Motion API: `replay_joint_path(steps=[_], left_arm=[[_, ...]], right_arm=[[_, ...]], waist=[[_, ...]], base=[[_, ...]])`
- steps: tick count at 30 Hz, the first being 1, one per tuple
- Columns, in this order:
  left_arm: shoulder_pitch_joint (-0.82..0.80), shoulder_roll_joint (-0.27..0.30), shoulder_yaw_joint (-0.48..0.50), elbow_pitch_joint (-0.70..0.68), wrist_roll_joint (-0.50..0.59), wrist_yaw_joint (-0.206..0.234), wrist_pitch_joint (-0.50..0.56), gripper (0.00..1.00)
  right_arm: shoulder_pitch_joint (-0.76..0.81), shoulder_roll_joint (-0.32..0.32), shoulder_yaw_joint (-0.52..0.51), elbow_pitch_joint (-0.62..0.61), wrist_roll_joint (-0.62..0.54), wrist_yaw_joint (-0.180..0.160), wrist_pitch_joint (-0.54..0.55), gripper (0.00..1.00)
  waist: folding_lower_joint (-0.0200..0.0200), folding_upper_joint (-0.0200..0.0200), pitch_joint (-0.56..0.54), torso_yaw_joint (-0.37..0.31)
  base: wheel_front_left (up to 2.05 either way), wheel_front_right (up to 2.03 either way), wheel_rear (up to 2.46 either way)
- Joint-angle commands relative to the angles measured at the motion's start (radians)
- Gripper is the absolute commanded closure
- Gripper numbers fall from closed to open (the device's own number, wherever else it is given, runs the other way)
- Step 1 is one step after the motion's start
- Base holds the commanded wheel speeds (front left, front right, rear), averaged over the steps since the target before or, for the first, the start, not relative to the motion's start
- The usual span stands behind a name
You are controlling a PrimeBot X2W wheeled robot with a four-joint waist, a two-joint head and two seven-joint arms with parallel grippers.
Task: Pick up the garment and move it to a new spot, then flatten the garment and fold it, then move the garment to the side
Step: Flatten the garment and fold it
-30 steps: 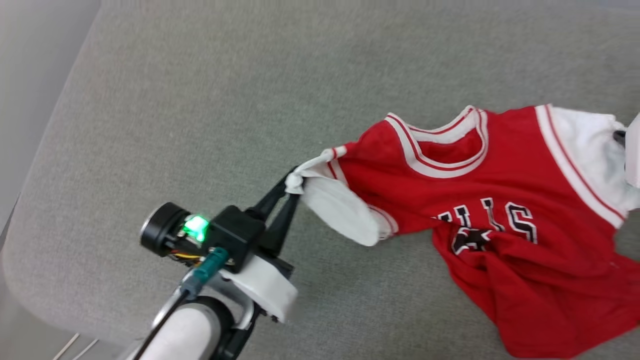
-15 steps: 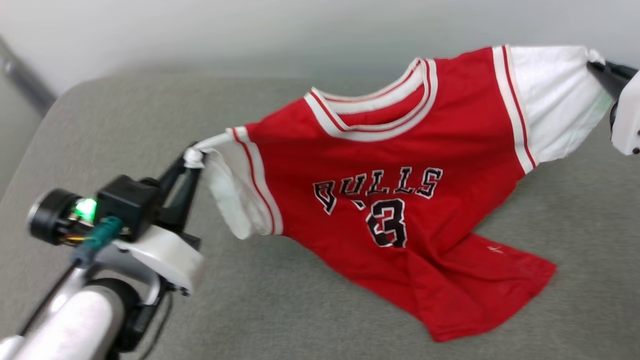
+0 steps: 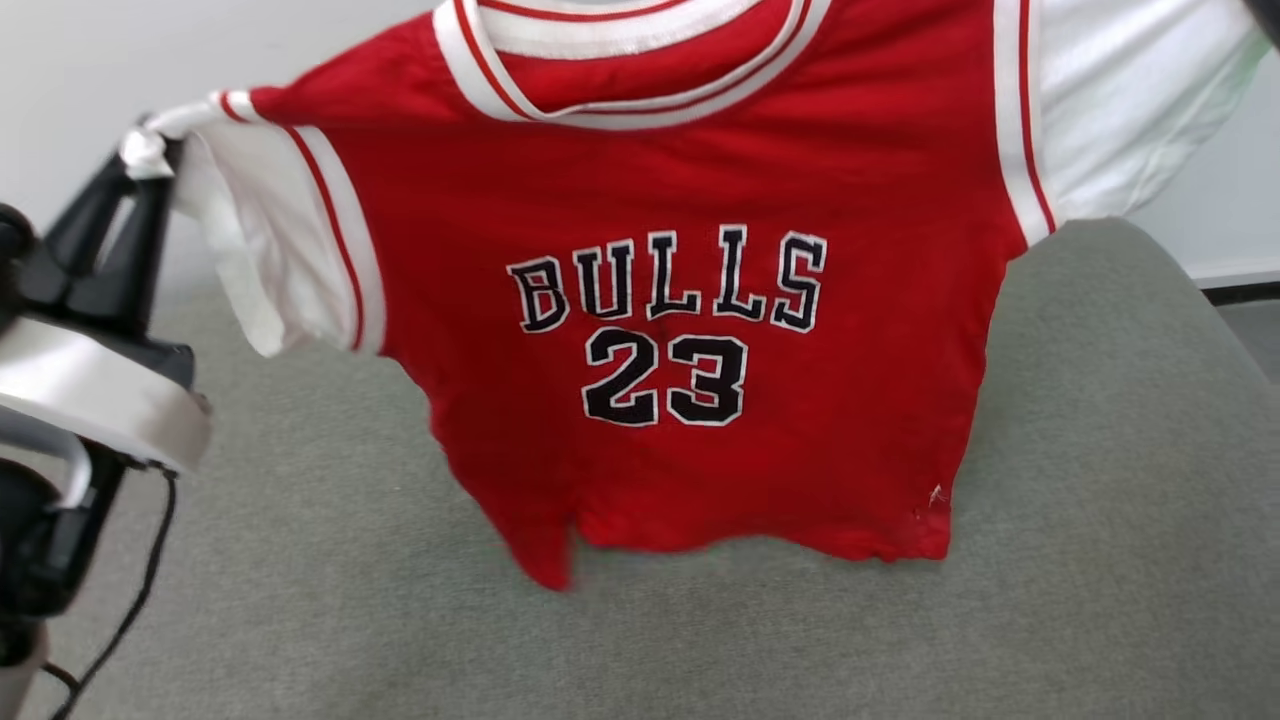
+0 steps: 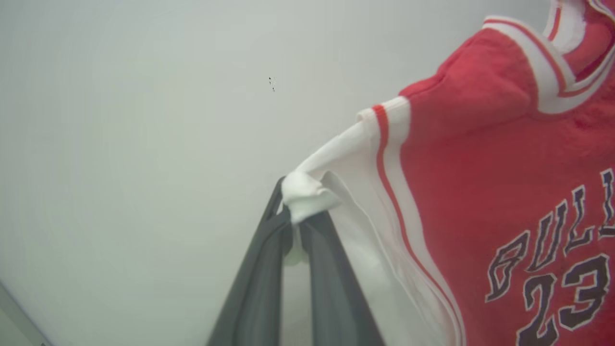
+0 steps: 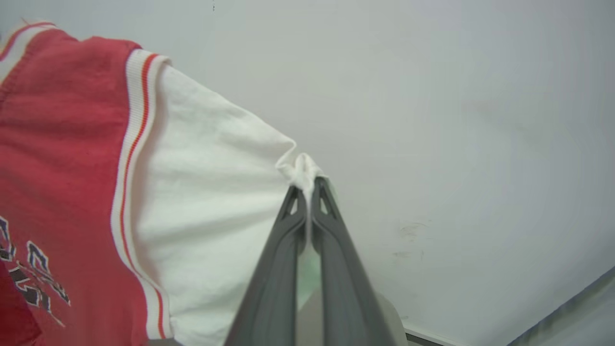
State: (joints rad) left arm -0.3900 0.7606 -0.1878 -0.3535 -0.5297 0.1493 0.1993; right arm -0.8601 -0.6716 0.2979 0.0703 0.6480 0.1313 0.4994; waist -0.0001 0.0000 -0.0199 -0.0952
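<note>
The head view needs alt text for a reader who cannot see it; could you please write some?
A red Bulls 23 jersey with white sleeves hangs spread out, print facing the camera, hem near a grey surface. The left gripper pinches one sleeve tip at the far left.

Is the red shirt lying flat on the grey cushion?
No, the red shirt hangs upright over the grey cushion, its white sleeve tips pinched by the left claw and the right claw.
</note>
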Motion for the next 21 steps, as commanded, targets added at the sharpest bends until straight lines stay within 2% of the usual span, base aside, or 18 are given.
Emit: replay_joint_path(steps=[1,5,11,16,21], left_arm=[[-0.027,0.013,0.019,-0.009,-0.006,-0.002,0.003,1.00],[-0.066,0.031,0.040,-0.018,-0.016,-0.007,0.015,1.00],[-0.215,0.051,0.035,0.003,-0.013,-0.042,0.043,1.00],[-0.415,0.042,-0.004,0.085,0.015,-0.085,0.054,1.00],[-0.663,0.009,-0.055,0.224,0.060,-0.141,0.044,1.00]], right_arm=[[0.003,-0.004,-0.015,-0.023,-0.005,-0.001,0.001,1.00],[-0.003,0.013,-0.043,-0.063,-0.012,-0.001,0.006,1.00],[-0.045,0.036,-0.076,-0.093,-0.052,-0.001,-0.003,1.00],[-0.116,0.064,-0.100,-0.073,-0.095,-0.001,-0.053,1.00],[-0.227,0.094,-0.112,-0.019,-0.138,-0.001,-0.104,1.00]], waist=[[0.0001,0.0000,0.002,-0.016],[0.0001,0.0000,0.015,-0.028],[0.0001,0.0000,0.082,-0.040],[0.0001,0.0000,0.194,-0.039],[0.0001,0.0000,0.334,-0.030]], base=[[0.00,0.00,0.00],[0.00,0.00,0.00],[0.00,0.00,0.00],[0.00,0.00,0.00],[0.00,0.00,0.00]])
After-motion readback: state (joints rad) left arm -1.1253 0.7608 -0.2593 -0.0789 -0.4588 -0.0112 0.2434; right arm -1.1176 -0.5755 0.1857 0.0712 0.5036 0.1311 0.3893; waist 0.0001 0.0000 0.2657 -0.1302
